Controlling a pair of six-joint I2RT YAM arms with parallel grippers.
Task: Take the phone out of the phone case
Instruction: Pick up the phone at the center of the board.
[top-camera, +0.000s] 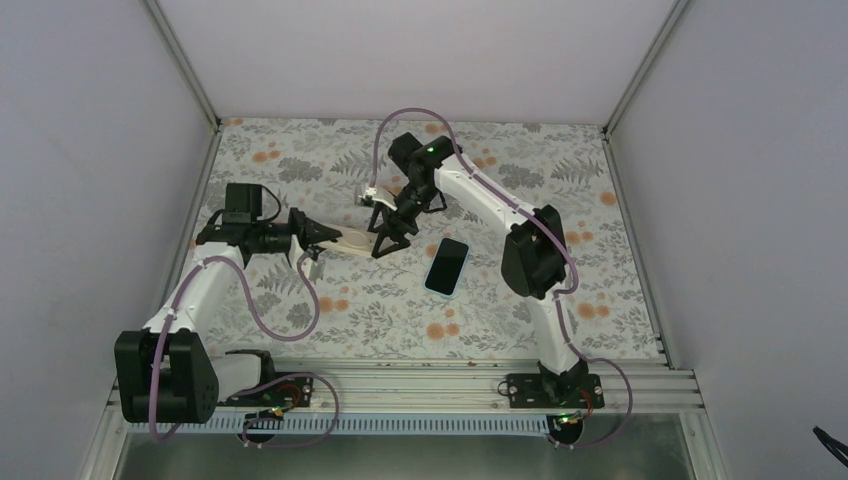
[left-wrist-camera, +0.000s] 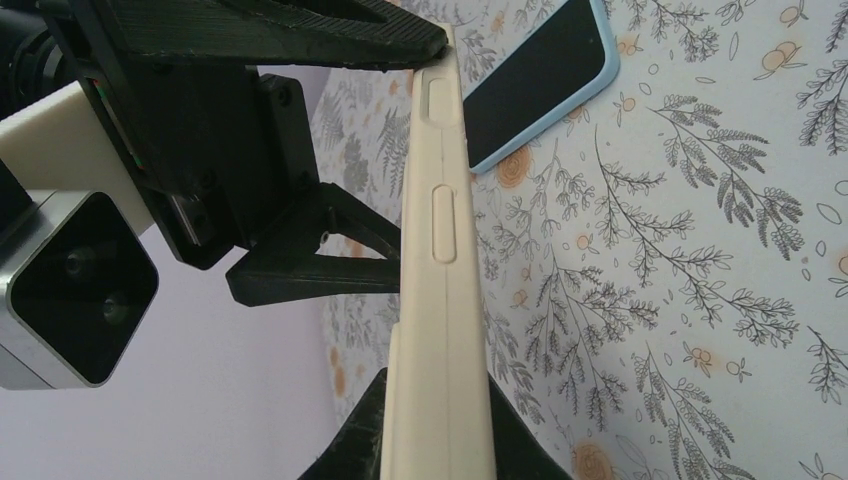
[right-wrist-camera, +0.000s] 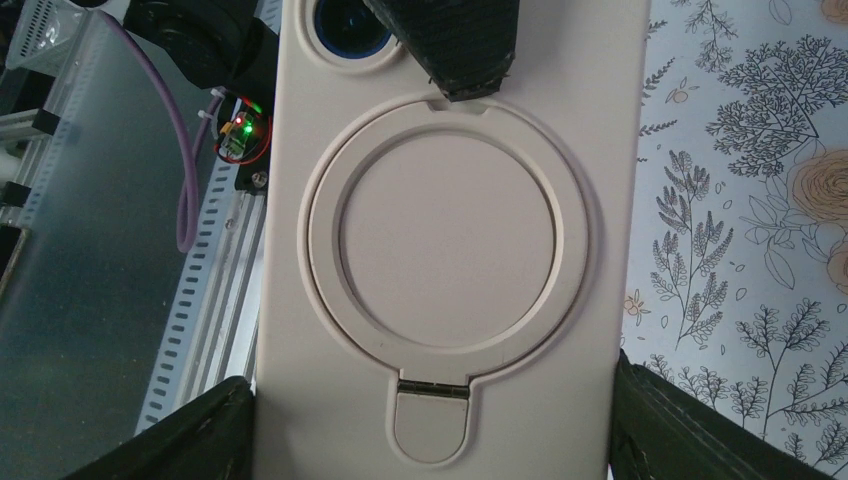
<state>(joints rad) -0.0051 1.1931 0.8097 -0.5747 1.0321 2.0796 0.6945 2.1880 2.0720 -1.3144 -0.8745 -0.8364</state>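
Cream case (right-wrist-camera: 450, 250) is held between the two grippers over the left-centre of the desk (top-camera: 600, 320), and it looks lifted off the surface. The left gripper (top-camera: 325, 240) is clenched on the camera end, pinching front and back. The right gripper (top-camera: 388, 240) is spread wide and clamps the other end across its width, with a finger against each long edge.

The top view shows both arms meeting at the case. It also shows the phone (top-camera: 447, 266) lying flat on the desk just right of the right gripper, apart from the case, with its dark screen up and a pale blue rim.

The right wrist view shows the case's back. A round ring (right-wrist-camera: 573, 235) is folded flat there, with a small hinge tab below it. A dark blue circle fills the cut-out (right-wrist-camera: 350, 25), and one left finger lies on the back beside it.

The left wrist view alone gives the long edge, smooth and matte, with a moulded button (left-wrist-camera: 443, 225). The right gripper's fingers are set against the case there.

No view shows the case's front, so I cannot tell whether anything sits inside it.
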